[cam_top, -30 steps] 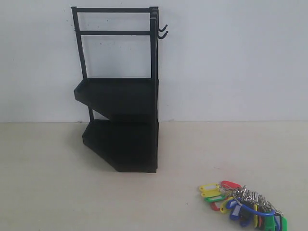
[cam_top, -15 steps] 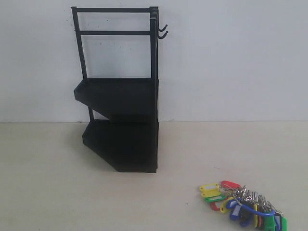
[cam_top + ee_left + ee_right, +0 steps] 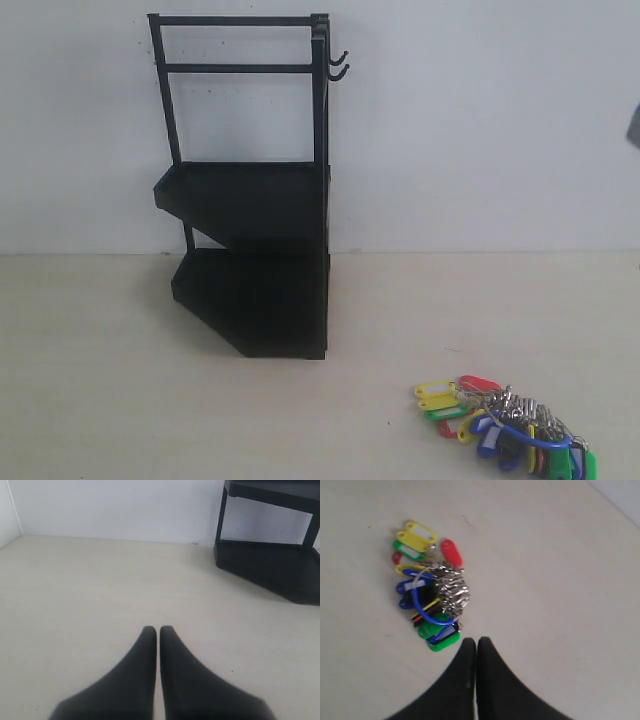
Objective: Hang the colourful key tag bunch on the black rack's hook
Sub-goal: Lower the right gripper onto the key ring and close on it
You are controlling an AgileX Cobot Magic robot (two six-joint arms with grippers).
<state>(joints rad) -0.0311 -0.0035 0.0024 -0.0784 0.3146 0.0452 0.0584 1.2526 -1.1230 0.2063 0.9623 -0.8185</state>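
The right pincer (image 3: 476,642), closed and empty near the colourful key tag bunch (image 3: 431,587), may just shove it unless opened.

A plain white wall (image 3: 480,130) rises behind a pale beige tabletop (image 3: 90,380), the two meeting in a straight, level seam. At one end of the wall a white side wall (image 3: 7,510) joins it at a corner. The light is soft and even.
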